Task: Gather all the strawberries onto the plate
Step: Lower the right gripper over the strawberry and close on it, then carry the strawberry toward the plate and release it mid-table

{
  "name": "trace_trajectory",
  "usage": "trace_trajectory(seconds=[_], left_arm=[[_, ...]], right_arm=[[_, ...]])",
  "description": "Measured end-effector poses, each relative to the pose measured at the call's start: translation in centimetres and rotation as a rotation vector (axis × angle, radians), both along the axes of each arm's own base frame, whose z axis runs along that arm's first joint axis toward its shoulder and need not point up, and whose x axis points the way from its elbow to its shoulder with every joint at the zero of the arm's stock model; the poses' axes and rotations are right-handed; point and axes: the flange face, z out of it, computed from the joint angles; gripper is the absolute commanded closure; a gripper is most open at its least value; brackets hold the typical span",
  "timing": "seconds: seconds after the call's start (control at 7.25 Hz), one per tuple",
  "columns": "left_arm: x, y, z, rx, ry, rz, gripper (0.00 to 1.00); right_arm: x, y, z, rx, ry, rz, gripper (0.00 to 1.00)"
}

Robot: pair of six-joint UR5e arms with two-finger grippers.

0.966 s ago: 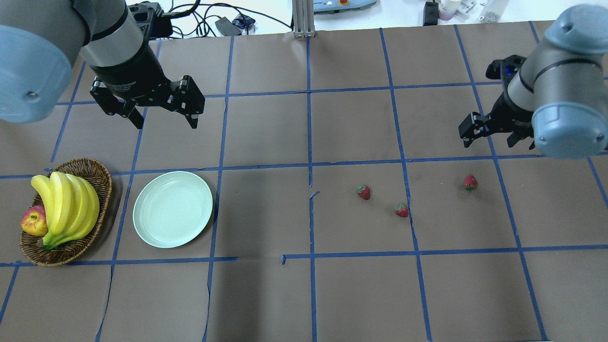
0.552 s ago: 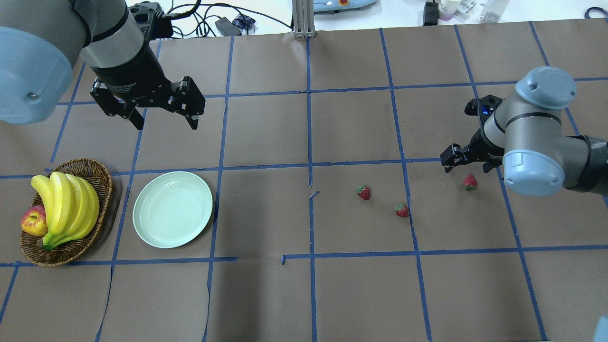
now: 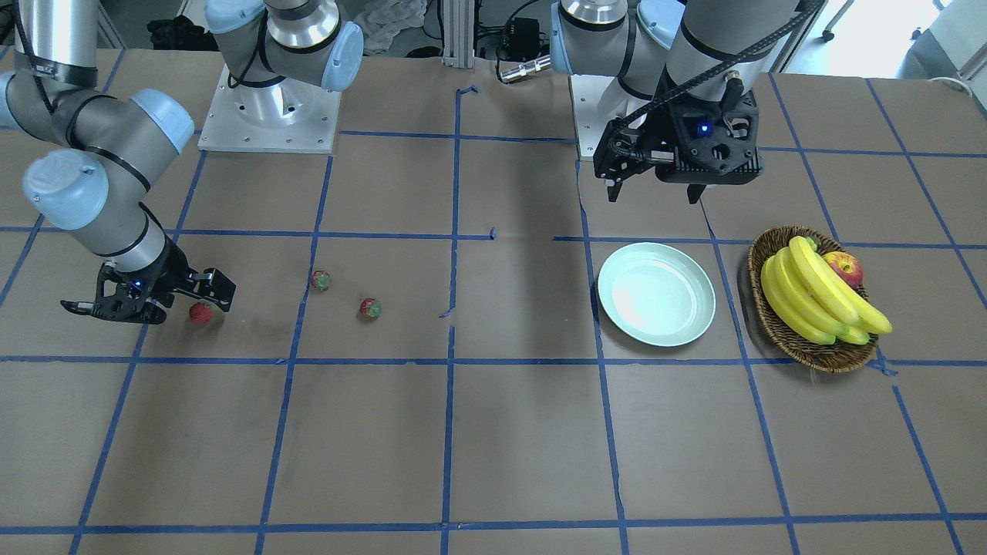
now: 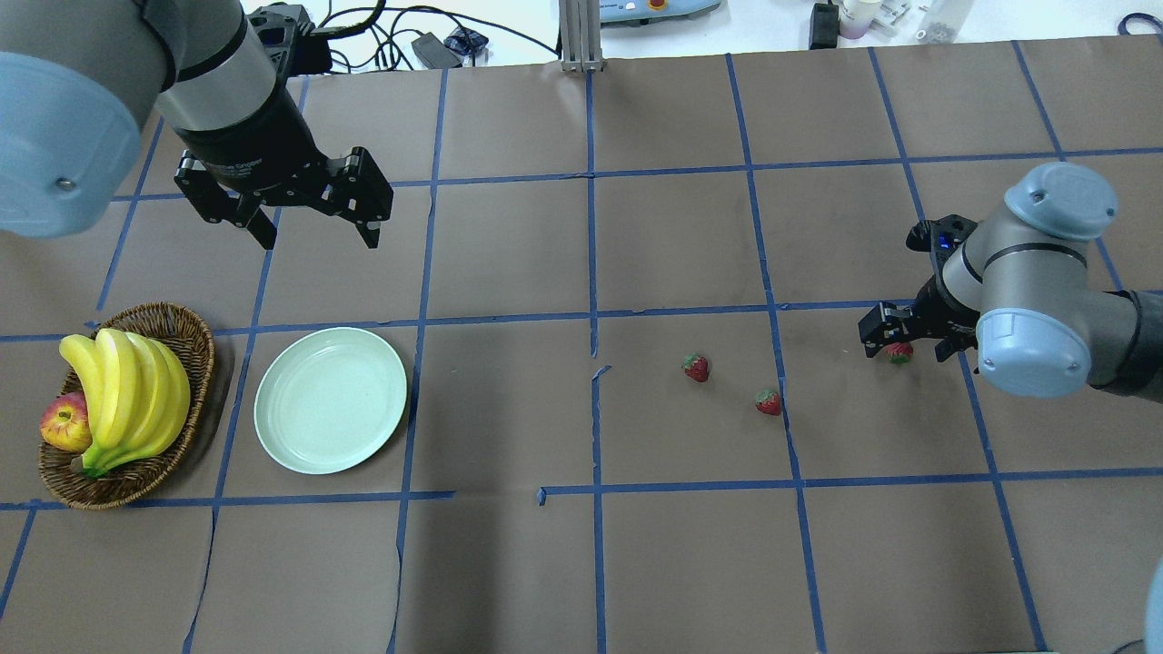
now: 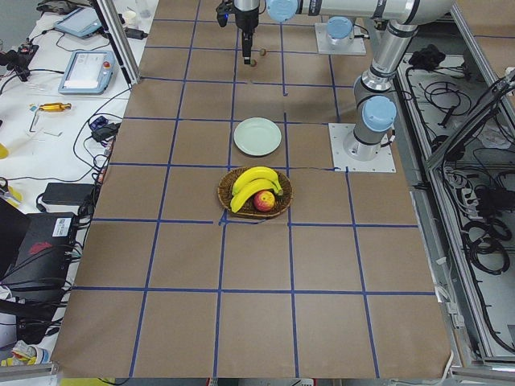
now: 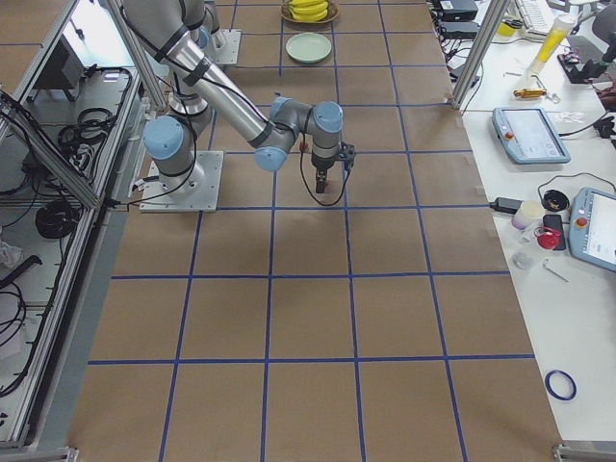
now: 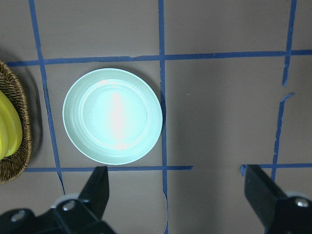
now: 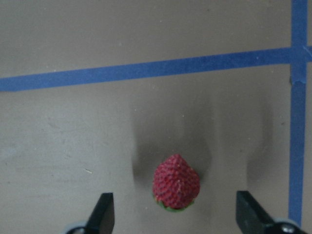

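Observation:
Three small red strawberries lie on the brown table right of centre: one (image 4: 696,367), one (image 4: 769,401) and the rightmost (image 4: 899,352). My right gripper (image 4: 909,345) is open and low over the rightmost strawberry. In the right wrist view the gripper (image 8: 175,214) has a finger on either side of that strawberry (image 8: 176,183), not touching it. The pale mint-green plate (image 4: 331,400) is empty at the left. My left gripper (image 4: 318,238) hangs open and empty behind the plate, which also shows in the left wrist view (image 7: 112,116).
A brown wicker basket (image 4: 186,320) with bananas (image 4: 127,391) and a red-yellow apple (image 4: 64,424) stands just left of the plate. Blue tape lines mark a grid on the table. Cables and small items lie beyond the far edge.
My right arm has come down and toward me, so its open gripper now straddles the rightmost strawberry. The left arm, plate and strawberries have not moved.

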Motion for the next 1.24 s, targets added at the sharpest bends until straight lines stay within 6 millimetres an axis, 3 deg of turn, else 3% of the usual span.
trace_trajectory(seconds=[0.14,0.28,0.69,0.97,1.1,1.24], left_arm=[[0.0,0.0,0.0,0.001,0.0,0.0,0.0],[0.0,0.0,0.0,0.0,0.0,0.001,0.0],[0.0,0.0,0.0,0.0,0.0,0.0,0.0],[0.0,0.0,0.1,-0.001,0.0,0.0,0.0],[0.0,0.0,0.1,-0.002,0.0,0.0,0.0],[0.0,0.0,0.1,-0.002,0.0,-0.001,0.0]], right_arm=[[-0.1,0.1,-0.1,0.003,0.003,-0.002,0.86],[-0.2,0.1,-0.2,0.006,0.005,-0.003,1.0],[-0.2,-0.2,0.0,-0.001,0.006,-0.017,1.0],[0.5,-3.1,3.7,-0.079,0.019,-0.097,1.0],[4.0,-4.6,5.5,-0.117,0.018,-0.124,1.0],[10.3,-4.9,6.5,-0.139,0.013,-0.15,1.0]])
